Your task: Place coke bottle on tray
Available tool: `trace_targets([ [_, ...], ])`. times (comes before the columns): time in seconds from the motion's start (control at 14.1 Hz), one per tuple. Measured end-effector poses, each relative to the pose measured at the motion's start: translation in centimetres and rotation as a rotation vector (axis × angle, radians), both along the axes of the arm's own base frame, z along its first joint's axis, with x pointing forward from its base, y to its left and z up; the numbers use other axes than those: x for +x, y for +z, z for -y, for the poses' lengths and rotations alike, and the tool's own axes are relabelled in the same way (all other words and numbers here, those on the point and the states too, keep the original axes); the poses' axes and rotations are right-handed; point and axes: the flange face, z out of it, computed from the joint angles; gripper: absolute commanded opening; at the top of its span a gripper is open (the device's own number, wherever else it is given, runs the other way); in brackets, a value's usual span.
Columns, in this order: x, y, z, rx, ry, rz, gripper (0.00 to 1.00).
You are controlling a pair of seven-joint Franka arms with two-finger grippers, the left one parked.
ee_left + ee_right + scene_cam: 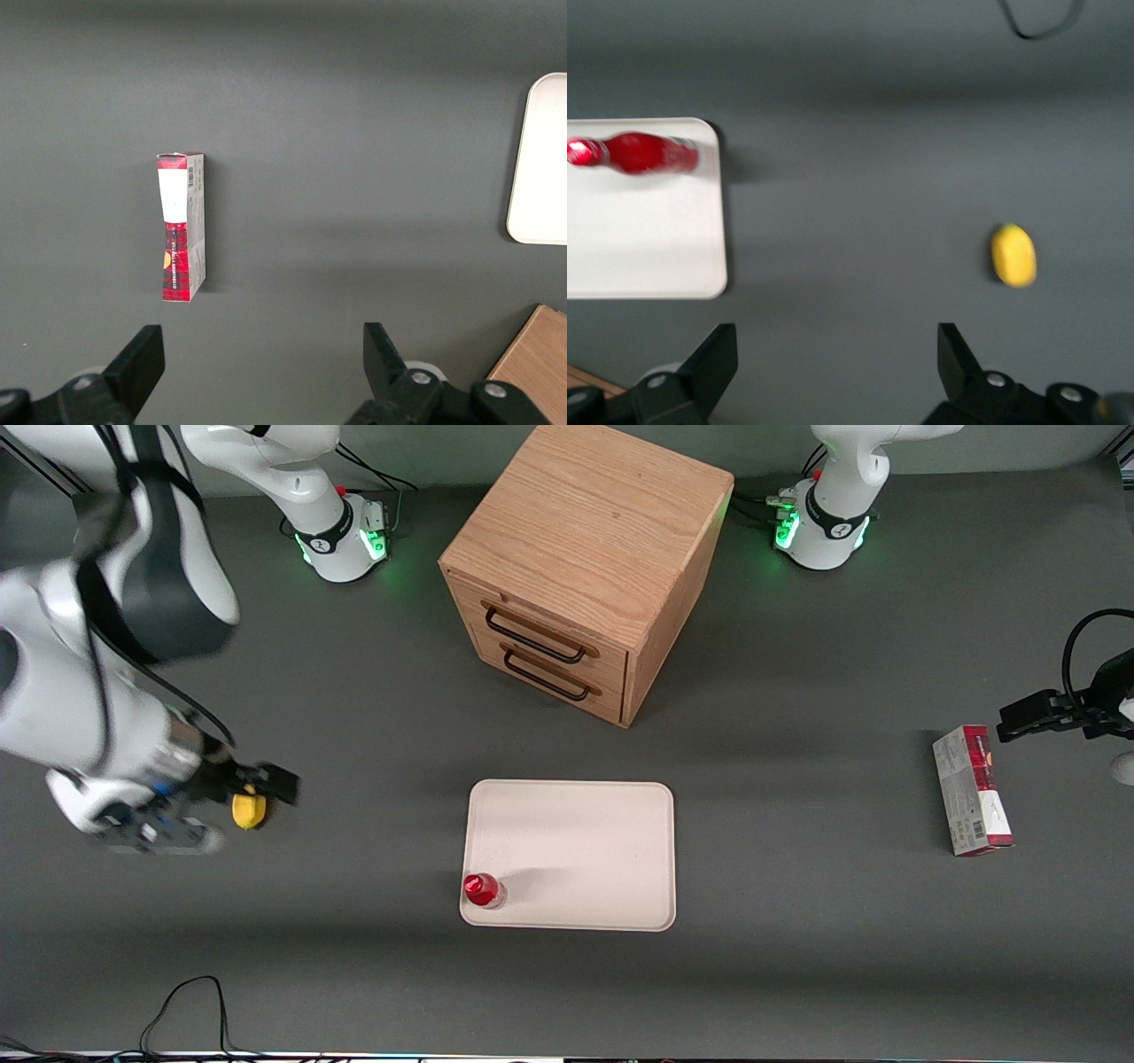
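Red-capped coke bottle (pixel 483 890) stands upright inside the corner of the cream tray (pixel 585 841) nearest the front camera and the working arm, at the frame's lower centre. The gripper (pixel 266 784), jaws spread and empty, hangs at the frame's left, well apart from the bottle, beside a yellow object (pixel 249 810) it partly hides. The placement looks complete.

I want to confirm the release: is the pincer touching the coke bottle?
Apart. In the front view the pincer is open above the yellow object, with bare table separating it from the coke bottle standing on the tray.
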Motion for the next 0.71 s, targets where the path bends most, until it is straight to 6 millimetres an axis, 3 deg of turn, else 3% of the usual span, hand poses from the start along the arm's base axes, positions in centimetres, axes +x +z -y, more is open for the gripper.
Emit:
trace_targets([
  [0.35, -8.2, 3.9, 3.6, -0.005, -0.05, 0.012, 1.0],
  [0.5, -9.9, 4.3, 4.9, 0.017, -0.078, -0.001, 1.0],
  [0.71, -10.5, 4.5, 6.1, 0.026, -0.101, -0.006, 1.0],
])
